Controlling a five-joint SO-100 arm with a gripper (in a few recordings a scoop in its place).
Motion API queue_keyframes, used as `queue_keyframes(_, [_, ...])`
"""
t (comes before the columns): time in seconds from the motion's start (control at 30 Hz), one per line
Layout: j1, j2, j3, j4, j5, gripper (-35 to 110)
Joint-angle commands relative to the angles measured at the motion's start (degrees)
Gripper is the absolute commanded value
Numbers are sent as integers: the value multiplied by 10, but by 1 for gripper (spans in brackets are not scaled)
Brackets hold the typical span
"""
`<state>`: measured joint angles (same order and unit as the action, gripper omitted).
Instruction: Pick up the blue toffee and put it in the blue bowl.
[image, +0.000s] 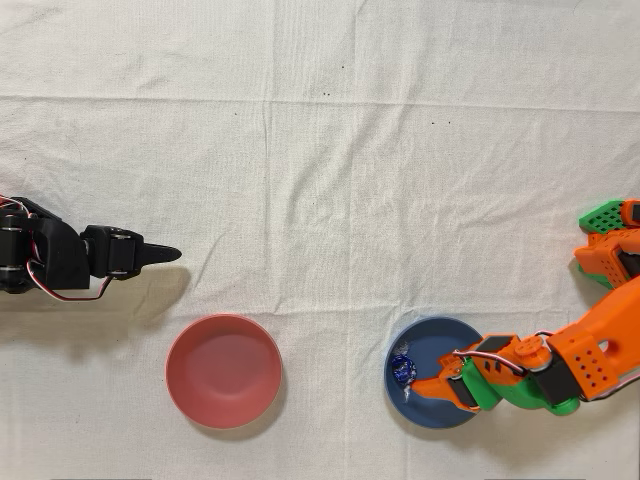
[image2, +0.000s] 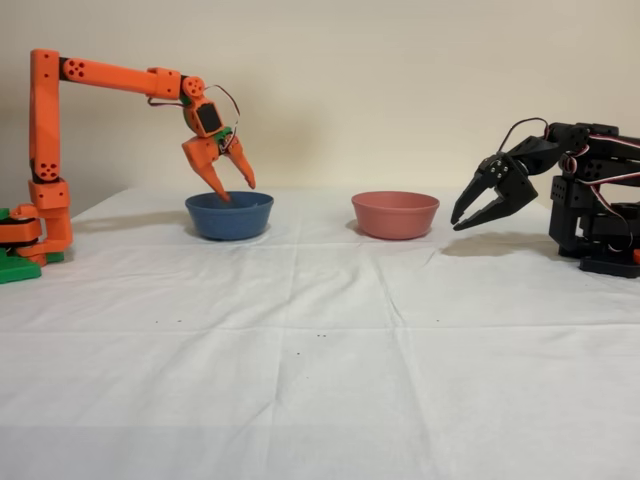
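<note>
Blue toffee (image: 402, 369) sits inside the blue bowl (image: 432, 338), near the bowl's left wall as my overhead view shows it, its foil catching a small glint. I cannot see the candy in my fixed view, where the bowl's wall (image2: 229, 219) hides whatever lies inside.

My gripper (image: 430, 384) hangs over the bowl, just beside the toffee and a little below it in the overhead view. In the fixed view the gripper (image2: 236, 190) points down with its tips at the level of the bowl's rim, and I see the two orange fingers spread apart with clear space between them; nothing is held between them. The toffee lies apart from the fingers, as far as I can judge from above.

The orange arm (image2: 110, 76) reaches out from its base at the left edge of the fixed view, with the long link horizontal and the wrist bent downward over the bowl. In the overhead view it comes in from the right edge.

The pink bowl (image: 223, 370) stands well apart from the blue one, to the left of it in the overhead view and to the right of it in the fixed view. Both bowls rest on the white cloth (image: 330, 180) that covers the table. The black arm (image2: 580, 195) stands idle at the far side of the pink bowl.
</note>
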<state>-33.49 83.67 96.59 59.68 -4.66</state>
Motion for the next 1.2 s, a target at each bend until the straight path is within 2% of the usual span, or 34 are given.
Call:
queue_keyframes(0.0, [1, 42, 10, 1, -11, 38])
queue_keyframes(0.2, [10, 88, 34, 15, -26, 37])
queue_keyframes(0.37, [46, 150, 49, 47, -52, 24])
queue_keyframes(0.5, [92, 223, 63, 83, -83, 8])
queue_keyframes(0.63, [153, 287, 59, 128, -120, 1])
queue_keyframes(0.83, [261, 379, 87, 148, -121, 0])
queue_keyframes(1.0, [356, 486, 178, 97, -117, 0])
queue_keyframes(1.17, [396, 598, 287, 69, -120, 0])
